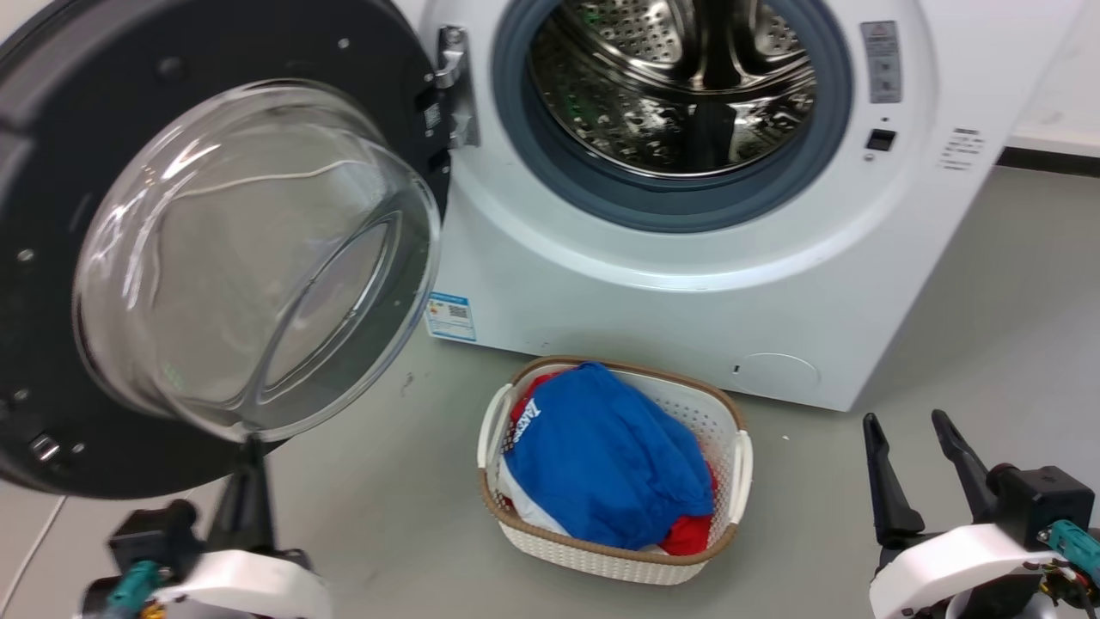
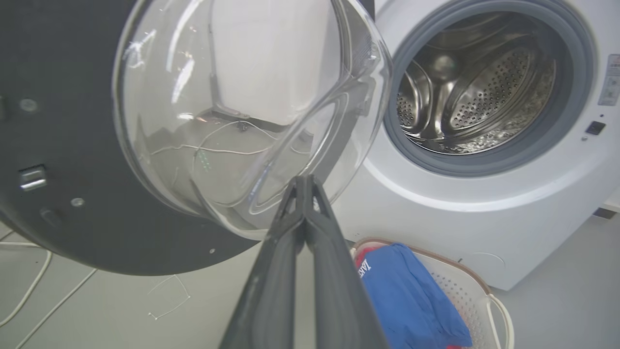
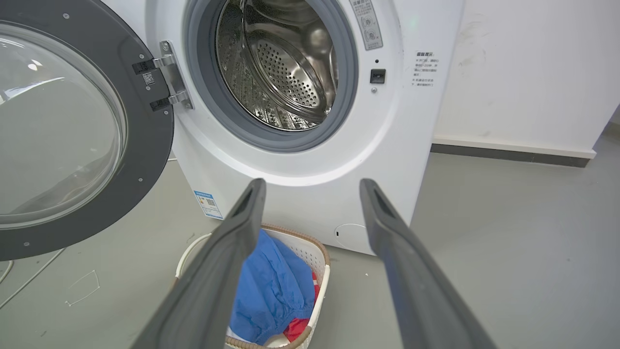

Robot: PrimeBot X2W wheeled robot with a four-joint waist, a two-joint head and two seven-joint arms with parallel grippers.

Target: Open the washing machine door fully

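The washing machine door [image 1: 51, 172] stands swung wide on its hinge [image 1: 453, 86], left of the exposed drum [image 1: 679, 77]; the task appears complete or nearly so. The left gripper [image 2: 302, 184] has its fingers pressed together, holding nothing, tips at the door's glass window [image 1: 249, 258]; contact cannot be confirmed. The right gripper [image 1: 907, 421] is spread apart, empty.
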